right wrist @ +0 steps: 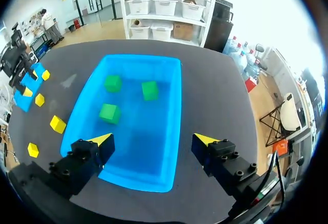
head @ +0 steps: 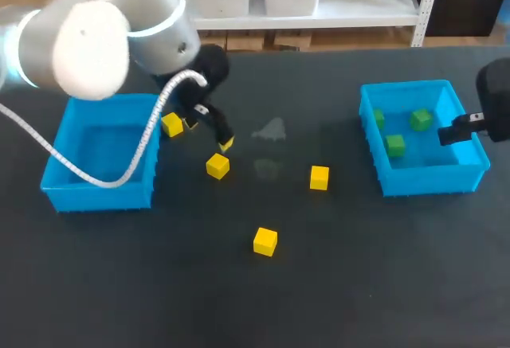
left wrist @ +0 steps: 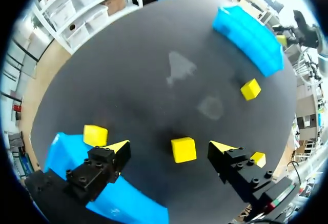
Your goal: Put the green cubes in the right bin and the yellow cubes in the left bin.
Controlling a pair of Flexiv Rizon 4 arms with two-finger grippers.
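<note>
Take yellow cube [left wrist: 183, 149], on counter [head: 358, 284] near left bin [head: 96, 193], by two opposite flat faces (probably light, rigid, not slippery) with left tool [left wrist: 170, 147] wide open, empty, hovering above it without contact; right tool [right wrist: 151, 143] also wide open, empty, above right bin [right wrist: 141, 57].

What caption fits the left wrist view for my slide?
Left gripper, open, poised above a small yellow cube on the dark table, blue plastic left bin beside it.

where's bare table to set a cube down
Bare: the dark table in front of the right blue plastic bin, and the back strip between both bins. Crowded: beside the left blue plastic bin, where the left gripper hangs above a yellow cube.
</note>
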